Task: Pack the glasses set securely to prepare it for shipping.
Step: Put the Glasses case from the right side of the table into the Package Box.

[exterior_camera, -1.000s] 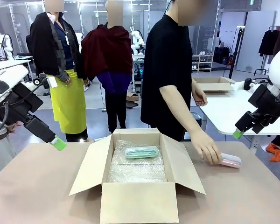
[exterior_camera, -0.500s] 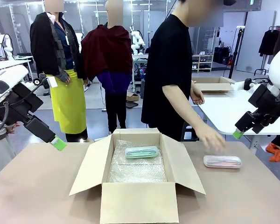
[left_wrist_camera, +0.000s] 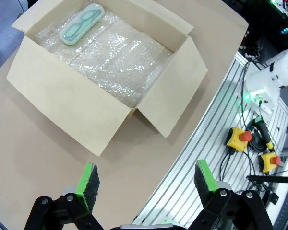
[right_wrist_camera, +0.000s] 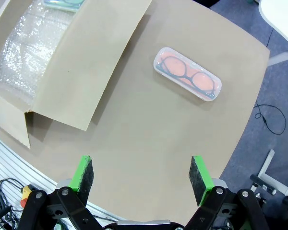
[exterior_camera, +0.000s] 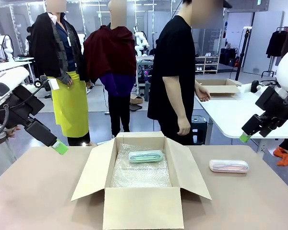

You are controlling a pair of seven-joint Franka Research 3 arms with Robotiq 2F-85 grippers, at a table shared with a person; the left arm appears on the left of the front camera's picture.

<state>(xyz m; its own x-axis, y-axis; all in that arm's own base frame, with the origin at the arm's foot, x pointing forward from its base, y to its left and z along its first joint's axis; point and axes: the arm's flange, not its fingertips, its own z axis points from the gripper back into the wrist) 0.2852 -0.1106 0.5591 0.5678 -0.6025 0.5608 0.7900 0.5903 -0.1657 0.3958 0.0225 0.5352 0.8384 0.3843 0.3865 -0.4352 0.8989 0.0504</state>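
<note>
- Table (exterior_camera: 33, 191): brown top across the lower frame of the front view.
- Person (exterior_camera: 175, 72): upper centre, standing at the far edge; nearer hand (exterior_camera: 184, 127) hangs off the table top.
- Cardboard box (exterior_camera: 139, 207): mid-frame, flaps open, floor lined with bubble wrap (exterior_camera: 141, 176).
- Right gripper (right_wrist_camera: 141, 172): jaws spread full wide, nothing between them. It hangs at the right edge of the front view, above and right of the pink case.
- Left gripper (left_wrist_camera: 146, 178): same wide spread, empty, at the left of the front view, well apart from the box.
- Mint-green case (exterior_camera: 146, 156): flat on the wrap near the box's far wall; packed, by my reading.
- Pink case (exterior_camera: 229, 166): flat on bare table, right of the box. Step in hand, I judge, is getting it inside. The next move calls for the right gripper to drop across its narrow width, lift and carry it left.
- In the way: the box's slanting right flap (exterior_camera: 194, 172) stands between case and opening. The low, flat case offers little to pinch.
</note>
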